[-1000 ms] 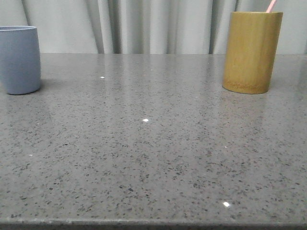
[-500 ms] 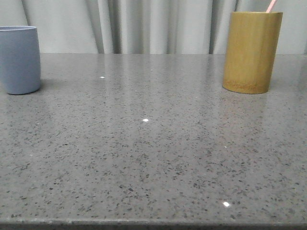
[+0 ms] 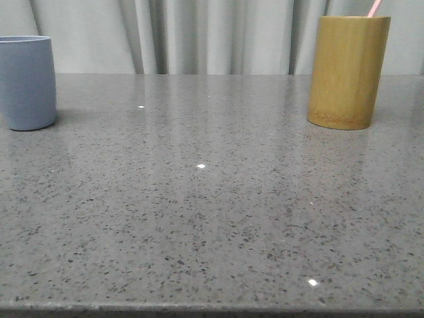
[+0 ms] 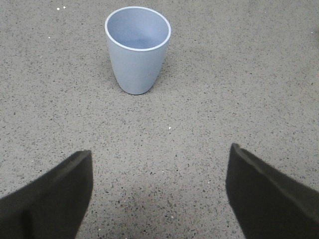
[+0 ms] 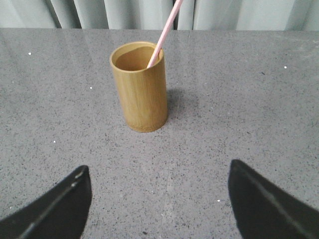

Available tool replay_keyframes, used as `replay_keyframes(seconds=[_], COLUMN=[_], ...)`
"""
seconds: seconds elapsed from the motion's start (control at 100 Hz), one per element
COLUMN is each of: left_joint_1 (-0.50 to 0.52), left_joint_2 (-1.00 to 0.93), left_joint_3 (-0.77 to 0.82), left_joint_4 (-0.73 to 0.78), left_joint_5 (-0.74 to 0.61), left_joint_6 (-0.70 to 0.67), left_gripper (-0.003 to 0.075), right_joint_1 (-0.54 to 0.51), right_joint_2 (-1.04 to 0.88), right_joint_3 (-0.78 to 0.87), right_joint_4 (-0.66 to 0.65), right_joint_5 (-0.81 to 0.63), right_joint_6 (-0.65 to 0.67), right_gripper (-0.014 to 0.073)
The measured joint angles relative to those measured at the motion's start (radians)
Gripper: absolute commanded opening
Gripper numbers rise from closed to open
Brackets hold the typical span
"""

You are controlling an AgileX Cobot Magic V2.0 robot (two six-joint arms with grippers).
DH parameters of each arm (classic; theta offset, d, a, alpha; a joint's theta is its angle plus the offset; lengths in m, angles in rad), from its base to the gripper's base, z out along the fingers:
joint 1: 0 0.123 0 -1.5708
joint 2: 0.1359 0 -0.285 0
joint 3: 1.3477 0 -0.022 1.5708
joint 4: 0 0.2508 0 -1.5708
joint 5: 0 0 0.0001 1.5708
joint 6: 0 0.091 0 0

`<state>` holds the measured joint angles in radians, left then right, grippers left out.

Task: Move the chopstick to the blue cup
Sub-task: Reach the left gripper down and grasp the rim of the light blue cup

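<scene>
The pale grey-blue cup (image 3: 26,83) stands upright at the far left of the table; the left wrist view shows it (image 4: 137,50) empty. A pale pink chopstick (image 3: 375,8) sticks out of the yellow-brown bamboo cylinder (image 3: 348,71) at the far right; in the right wrist view it (image 5: 164,31) leans against the cylinder's (image 5: 141,87) rim. My left gripper (image 4: 160,155) is open and empty, some way short of the blue cup. My right gripper (image 5: 158,172) is open and empty, short of the bamboo cylinder. Neither gripper shows in the front view.
The grey speckled stone table (image 3: 212,199) runs to a front edge at the bottom of the front view. Pale curtains (image 3: 199,33) hang behind the table's far edge.
</scene>
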<state>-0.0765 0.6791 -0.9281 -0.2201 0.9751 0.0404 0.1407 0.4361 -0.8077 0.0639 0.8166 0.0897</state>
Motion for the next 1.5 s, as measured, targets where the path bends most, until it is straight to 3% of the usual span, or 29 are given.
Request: replay_keyframes(seconds=[0.37, 1.03, 1.5], left_joint_1=[0.000, 0.000, 0.021], left_joint_2=[0.057, 0.748, 0.899], left_joint_3=[-0.042, -0.526, -0.554], left_joint_4=[0.000, 0.091, 0.108], left_joint_5=[-0.080, 0.001, -0.002], left_joint_6=[0.001, -0.024, -0.040], left_gripper=[0.0546, 0.0546, 0.0546], right_joint_1=[0.000, 0.000, 0.000], right_joint_2=[0.000, 0.000, 0.000], right_joint_3=[0.000, 0.000, 0.000], right_joint_4=[0.000, 0.000, 0.000], right_joint_5=[-0.024, -0.032, -0.032], right_joint_6=[-0.001, -0.001, -0.001], right_gripper=[0.0603, 0.0603, 0.0603])
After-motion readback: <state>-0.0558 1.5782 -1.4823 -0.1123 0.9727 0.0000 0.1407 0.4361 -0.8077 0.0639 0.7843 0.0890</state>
